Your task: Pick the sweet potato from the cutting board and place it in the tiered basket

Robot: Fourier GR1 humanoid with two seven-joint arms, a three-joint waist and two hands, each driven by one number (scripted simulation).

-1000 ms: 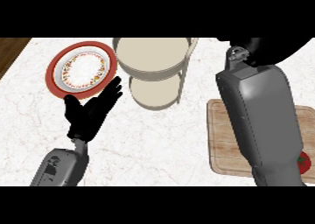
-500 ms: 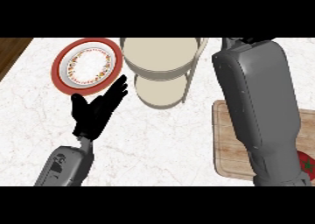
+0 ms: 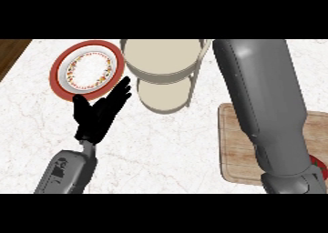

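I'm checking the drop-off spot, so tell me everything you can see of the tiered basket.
The tiered basket stands at the counter's far side. It has two round cream tiers, the upper looking wider and hiding part of the lower, with thin pale posts at the right. Nothing shows inside either. A red-rimmed plate lies at its left; the right forearm passes close on its right.

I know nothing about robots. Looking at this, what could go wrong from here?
The right forearm hides much of the cutting board, and its hand is outside the view, so the sweet potato cannot be seen; a slipped hold or bad aim might go unnoticed. That forearm looks close beside the tiered basket and could nudge it. The open left hand rests near the plate and basket, where a swing could bump them.
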